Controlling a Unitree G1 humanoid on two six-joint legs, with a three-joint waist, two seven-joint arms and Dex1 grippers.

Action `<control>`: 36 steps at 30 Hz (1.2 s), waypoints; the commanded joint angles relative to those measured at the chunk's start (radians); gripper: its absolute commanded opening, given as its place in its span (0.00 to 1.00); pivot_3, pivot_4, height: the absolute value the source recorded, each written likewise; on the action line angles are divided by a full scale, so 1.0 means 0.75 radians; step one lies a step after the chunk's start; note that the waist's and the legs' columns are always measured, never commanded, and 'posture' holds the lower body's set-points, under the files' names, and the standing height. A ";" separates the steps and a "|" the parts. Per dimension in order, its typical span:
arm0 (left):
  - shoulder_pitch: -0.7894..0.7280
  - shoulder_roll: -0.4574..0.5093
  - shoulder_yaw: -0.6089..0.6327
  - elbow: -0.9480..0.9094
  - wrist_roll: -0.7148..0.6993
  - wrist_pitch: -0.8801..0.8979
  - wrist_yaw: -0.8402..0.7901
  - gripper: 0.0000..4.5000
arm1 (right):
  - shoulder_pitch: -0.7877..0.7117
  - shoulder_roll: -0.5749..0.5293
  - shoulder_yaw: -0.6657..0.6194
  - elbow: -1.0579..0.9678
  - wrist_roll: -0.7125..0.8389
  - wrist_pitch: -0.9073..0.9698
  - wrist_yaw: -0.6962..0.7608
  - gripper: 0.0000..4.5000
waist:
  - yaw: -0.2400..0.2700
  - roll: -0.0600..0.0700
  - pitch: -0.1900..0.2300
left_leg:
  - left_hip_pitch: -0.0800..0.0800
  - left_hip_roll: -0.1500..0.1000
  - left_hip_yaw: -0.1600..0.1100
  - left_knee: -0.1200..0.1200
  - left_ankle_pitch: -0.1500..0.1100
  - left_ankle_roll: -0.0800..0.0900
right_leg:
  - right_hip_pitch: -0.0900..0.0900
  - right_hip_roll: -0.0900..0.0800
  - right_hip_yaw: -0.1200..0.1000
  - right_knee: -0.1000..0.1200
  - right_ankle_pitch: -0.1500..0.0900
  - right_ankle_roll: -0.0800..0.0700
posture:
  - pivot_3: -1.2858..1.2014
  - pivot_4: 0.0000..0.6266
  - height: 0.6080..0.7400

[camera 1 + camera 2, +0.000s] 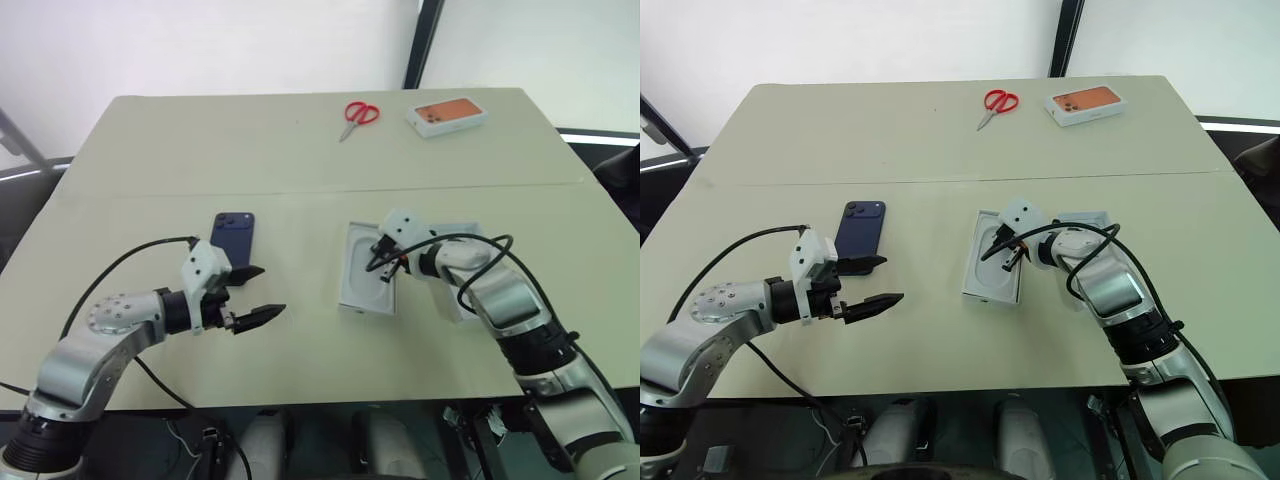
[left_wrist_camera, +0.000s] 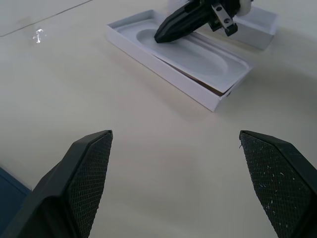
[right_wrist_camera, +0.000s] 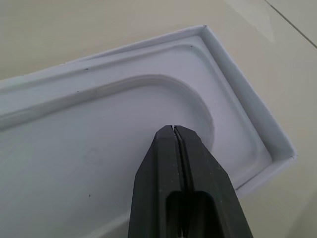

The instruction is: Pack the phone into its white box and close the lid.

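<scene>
Phone (image 1: 232,237) lies flat on table (image 1: 300,160), just behind left gripper (image 1: 256,294), fingers spread, empty. Right gripper (image 3: 173,130), pinched closed w/ nothing between, tips over insert (image 3: 89,148) in white box (image 1: 366,282).

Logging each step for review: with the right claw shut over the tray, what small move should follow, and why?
Probably press the shut right claw into the oval recess of the flat white insert to seat it flat. The insert lies in the white box, sitting unevenly where the phone is to lie. The phone lies apart, beside the open left claw.
</scene>
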 commanded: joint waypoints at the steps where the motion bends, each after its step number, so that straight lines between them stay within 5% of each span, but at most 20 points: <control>1: -0.004 -0.003 0.016 -0.020 0.022 -0.031 -0.001 0.96 | -0.076 0.038 0.015 0.085 -0.092 -0.094 -0.072 0.01 | -0.002 0.000 0.000 | 0.000 0.000 0.000 0.000 0.000 0.000 | 0.000 0.000 0.000 0.000 0.000 0.000 | 0.52 0.24 1.00; 12: 0.001 -0.037 0.007 -0.044 0.040 -0.019 0.023 0.96 | 0.019 -0.021 0.030 -0.057 -0.157 -0.365 0.053 0.01 | 0.001 0.000 0.000 | 0.000 0.000 0.000 -0.002 0.000 0.000 | -0.001 0.001 0.000 0.001 0.000 0.000 | 0.52 0.24 1.00; 19: -0.002 -0.037 0.029 -0.016 0.041 -0.016 0.031 0.96 | 0.163 -0.139 0.030 -0.317 -0.060 -0.316 0.271 0.01 | 0.000 0.000 0.000 | 0.001 0.001 0.000 -0.001 0.000 0.000 | 0.000 0.001 0.000 0.001 0.000 0.000 | 0.52 0.24 1.00; 36: 0.005 -0.035 0.063 0.008 0.054 -0.011 0.064 0.96 | 0.276 -0.334 0.064 -0.416 -0.099 -0.342 0.475 0.01 | 0.004 0.000 0.000 | 0.002 0.000 -0.001 -0.001 0.000 0.000 | 0.002 0.000 -0.001 0.000 0.000 0.000 | 0.52 0.24 1.00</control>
